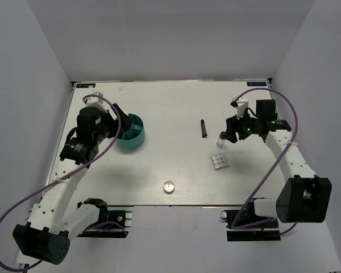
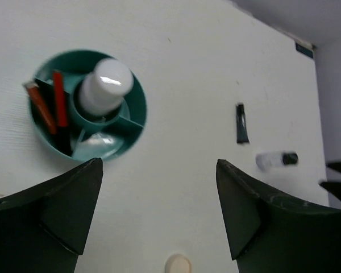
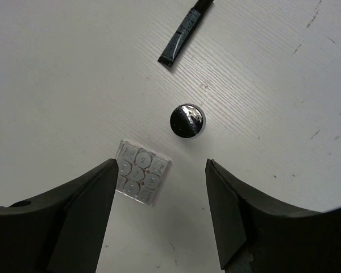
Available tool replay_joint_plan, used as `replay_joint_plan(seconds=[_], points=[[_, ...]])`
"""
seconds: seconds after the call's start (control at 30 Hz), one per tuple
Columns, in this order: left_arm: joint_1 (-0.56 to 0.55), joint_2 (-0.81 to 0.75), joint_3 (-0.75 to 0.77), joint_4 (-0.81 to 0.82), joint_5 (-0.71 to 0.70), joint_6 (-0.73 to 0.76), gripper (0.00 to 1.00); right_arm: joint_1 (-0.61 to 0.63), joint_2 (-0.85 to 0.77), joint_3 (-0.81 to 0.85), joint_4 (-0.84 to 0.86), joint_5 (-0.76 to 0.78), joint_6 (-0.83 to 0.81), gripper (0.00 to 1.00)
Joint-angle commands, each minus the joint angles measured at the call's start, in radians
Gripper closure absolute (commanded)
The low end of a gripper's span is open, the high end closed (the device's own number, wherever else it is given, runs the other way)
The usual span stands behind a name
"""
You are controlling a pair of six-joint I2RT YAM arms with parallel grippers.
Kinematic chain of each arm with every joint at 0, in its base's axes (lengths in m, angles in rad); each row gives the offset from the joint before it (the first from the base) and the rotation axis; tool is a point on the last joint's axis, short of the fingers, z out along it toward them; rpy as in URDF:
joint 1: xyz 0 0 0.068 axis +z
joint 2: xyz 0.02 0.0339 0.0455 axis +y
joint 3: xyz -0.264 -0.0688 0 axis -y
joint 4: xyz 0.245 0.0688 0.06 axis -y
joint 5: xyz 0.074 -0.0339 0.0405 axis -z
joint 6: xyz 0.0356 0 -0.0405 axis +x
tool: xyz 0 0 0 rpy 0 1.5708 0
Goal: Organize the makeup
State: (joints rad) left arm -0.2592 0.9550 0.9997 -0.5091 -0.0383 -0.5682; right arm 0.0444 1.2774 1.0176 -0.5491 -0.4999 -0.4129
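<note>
1. The step in hand looks like picking up the small black-capped bottle [image 3: 187, 120], which is well apart from the teal holder [image 1: 131, 132], far out on the robot's right side.
2. To do it well, centre the right gripper [image 3: 159, 165] over the cap so one finger passes on each side. Then lower and close gently, since a small round body could roll or squirt out.
3. The bottle stands upright, so fix the approach angle before closing.
4. Keep the fingers off the black tube [image 3: 182, 34], which is slightly nearer the holder than the bottle, and off the grey-panned palette [image 3: 141, 172].
5. The right gripper's fingers are spread wide, holding and touching nothing.
6. The left gripper [image 2: 159, 165] is also wide apart and empty, hovering just beside the holder.
7. The holder contains a white bottle [image 2: 105, 85] and red pencils [image 2: 59, 98]. The round clear jar [image 1: 169, 186] lies apart from it, toward the arm bases.
</note>
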Motion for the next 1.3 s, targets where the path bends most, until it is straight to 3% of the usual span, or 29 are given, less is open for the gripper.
replay_joint_plan(seconds=[0.0, 0.33, 0.77, 1.13, 1.27], points=[[-0.006, -0.048, -0.039, -0.022, 0.273, 0.001, 0.09, 0.037, 0.040, 0.050, -0.006, 0.084, -0.030, 0.31], [-0.006, -0.153, -0.194, -0.025, 0.409, -0.048, 0.07, 0.104, 0.174, 0.070, 0.032, 0.244, -0.004, 0.30], [-0.006, -0.162, -0.245, -0.022, 0.422, -0.067, 0.05, 0.170, 0.296, 0.102, 0.109, 0.314, 0.006, 0.32], [-0.006, -0.174, -0.262, -0.035, 0.410, -0.061, 0.05, 0.192, 0.318, 0.091, 0.118, 0.376, 0.003, 0.47], [-0.006, -0.183, -0.262, -0.039, 0.402, -0.059, 0.05, 0.192, 0.326, 0.101, 0.101, 0.347, -0.001, 0.60]])
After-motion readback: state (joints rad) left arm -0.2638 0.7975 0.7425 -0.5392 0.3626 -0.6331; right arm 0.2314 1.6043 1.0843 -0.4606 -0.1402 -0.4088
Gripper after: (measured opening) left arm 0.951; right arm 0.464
